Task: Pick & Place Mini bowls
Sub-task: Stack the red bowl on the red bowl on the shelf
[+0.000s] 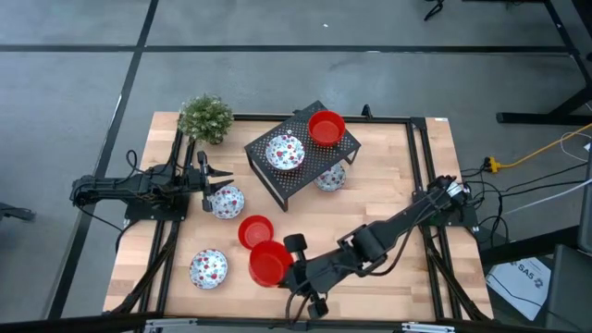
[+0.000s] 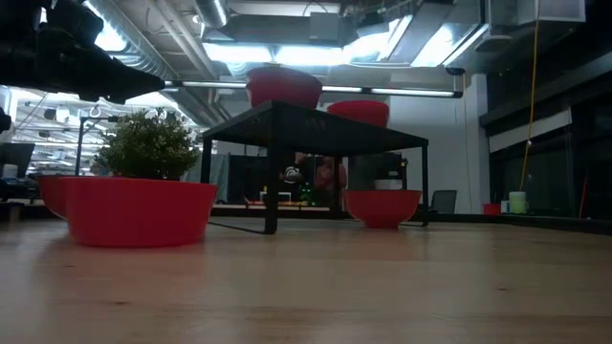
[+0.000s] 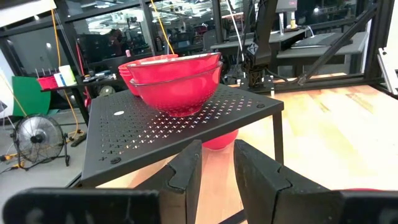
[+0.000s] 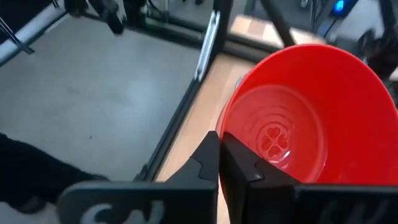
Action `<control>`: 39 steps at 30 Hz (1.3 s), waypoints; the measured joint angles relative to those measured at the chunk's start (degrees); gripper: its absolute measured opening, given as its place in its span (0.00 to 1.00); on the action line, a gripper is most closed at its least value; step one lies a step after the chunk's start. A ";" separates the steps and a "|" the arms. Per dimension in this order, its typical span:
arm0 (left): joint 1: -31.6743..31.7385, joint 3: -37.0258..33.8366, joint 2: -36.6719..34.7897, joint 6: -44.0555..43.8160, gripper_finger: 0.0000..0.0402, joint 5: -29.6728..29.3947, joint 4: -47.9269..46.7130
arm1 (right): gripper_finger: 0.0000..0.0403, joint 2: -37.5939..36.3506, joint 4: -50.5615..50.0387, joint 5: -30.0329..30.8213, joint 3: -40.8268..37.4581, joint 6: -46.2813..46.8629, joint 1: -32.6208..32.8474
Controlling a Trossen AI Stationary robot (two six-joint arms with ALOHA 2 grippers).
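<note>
My right gripper (image 1: 288, 265) (image 4: 221, 158) is shut on a plain red mini bowl (image 1: 267, 265) (image 4: 292, 121) near the table's near edge. A second red bowl (image 1: 256, 230) stands just behind it. Speckled bowls stand on the table at the near left (image 1: 209, 268) and by my left gripper (image 1: 228, 201). On the black rack (image 1: 305, 176) stand a speckled bowl (image 1: 285, 152) and a red bowl (image 1: 326, 128); another speckled bowl (image 1: 330, 177) stands under its edge. My left gripper (image 1: 207, 179) (image 3: 217, 171) is open and empty, pointing at the rack. My right gripper pinches the red bowl's rim (image 4: 221, 127) on the side facing the arm, one finger inside the bowl and one outside. The fingers come from the table's right, slanting down. The bowl is upright, and it is held in the air, well above the table.
A small green plant (image 1: 205, 117) stands at the table's far left corner. The rack takes up the far middle. Bare wood lies to the right of the rack and along the near right, under my right arm.
</note>
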 joint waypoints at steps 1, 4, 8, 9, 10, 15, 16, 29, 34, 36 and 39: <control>0.02 0.00 0.01 0.00 0.22 0.00 0.00 | 0.01 0.00 0.07 -0.02 0.68 -0.68 -0.27; 0.02 -0.01 0.02 0.00 0.22 0.00 0.01 | 0.01 0.00 -1.51 -0.17 2.47 -1.55 -1.27; 0.02 -0.02 0.00 0.00 0.22 0.00 0.00 | 0.01 0.00 -3.34 -0.20 3.61 -1.57 -3.47; 0.00 -0.01 0.00 0.00 0.22 0.00 0.00 | 0.01 0.00 -3.79 -0.68 3.88 -1.59 -4.07; 0.00 -0.02 0.00 0.00 0.22 0.00 0.00 | 0.01 0.00 -4.11 -1.54 4.20 -1.59 -4.70; 0.00 -0.02 0.01 0.00 0.22 0.00 0.00 | 0.02 0.00 -4.44 -4.88 5.20 -1.63 -7.80; 0.02 -0.01 0.00 0.00 0.22 0.00 0.01 | 0.02 0.01 -4.76 -4.85 5.58 -1.74 -8.36; 0.00 0.00 0.01 0.00 0.22 0.00 0.00 | 0.02 0.00 -6.42 -5.35 12.55 -7.41 -18.78; 0.02 0.00 0.02 0.00 0.22 0.00 0.00 | 0.02 0.00 -7.87 -6.14 14.30 -7.81 -23.26; 0.02 0.00 0.02 0.00 0.22 0.00 0.00 | 0.02 0.00 -7.99 -6.14 14.34 -7.76 -24.91; 0.00 0.00 0.00 0.00 0.22 -0.01 0.01 | 0.02 0.00 -8.58 -6.16 14.34 -7.49 -27.11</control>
